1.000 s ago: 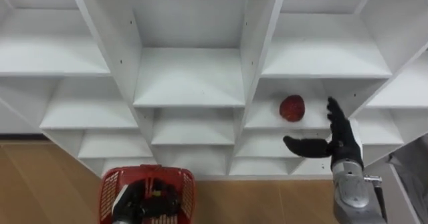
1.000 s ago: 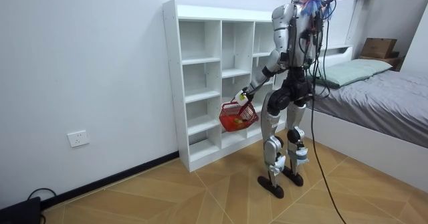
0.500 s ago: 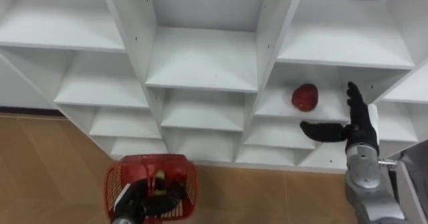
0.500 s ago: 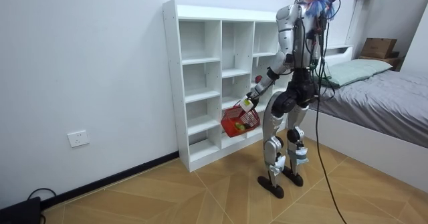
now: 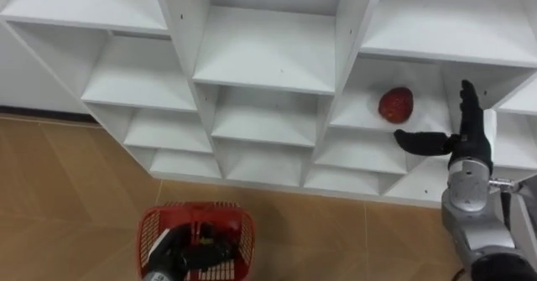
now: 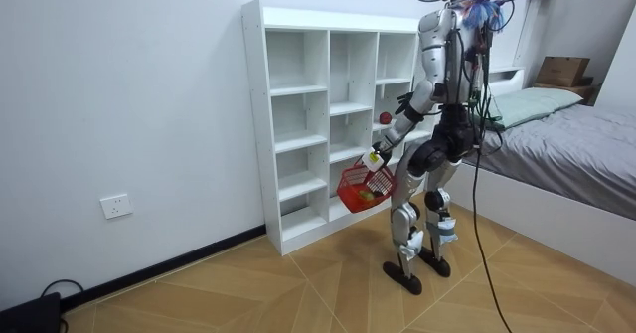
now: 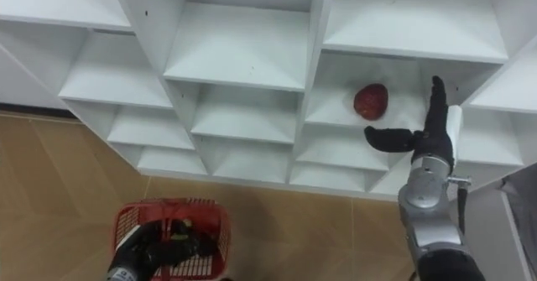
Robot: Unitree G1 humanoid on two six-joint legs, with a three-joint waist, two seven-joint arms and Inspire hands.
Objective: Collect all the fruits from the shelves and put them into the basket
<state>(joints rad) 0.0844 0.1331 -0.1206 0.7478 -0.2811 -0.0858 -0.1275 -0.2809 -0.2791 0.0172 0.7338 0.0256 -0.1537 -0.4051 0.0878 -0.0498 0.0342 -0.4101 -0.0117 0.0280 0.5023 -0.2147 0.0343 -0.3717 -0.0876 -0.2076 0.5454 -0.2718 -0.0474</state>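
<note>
A red fruit [image 5: 396, 105] [image 7: 370, 101] lies on a shelf in the right column of the white closet [image 5: 268, 63]. My right hand [image 5: 460, 136] [image 7: 424, 132] is open, raised just right of the fruit with its thumb stretched toward it, not touching. Low at the left, my left hand [image 5: 180, 252] [image 7: 151, 252] is shut on the handle of a red mesh basket [image 5: 197, 235] [image 7: 172, 231] that holds some fruit. In the room view I stand before the closet [image 6: 328, 114] with the basket [image 6: 366, 186] hanging at knee height and the fruit [image 6: 384, 117] on its shelf.
The other closet compartments in view are bare white shelves. Wooden floor [image 5: 67, 197] lies below. A bed [image 6: 556, 144] stands behind me on the room view's right, and a cardboard box [image 6: 561, 71] sits beyond it.
The eye view has shifted, so closet and fruit sit further right and the floor shows more. In the room view the basket has swung rightward, away from the closet. The right hand keeps its pose.
</note>
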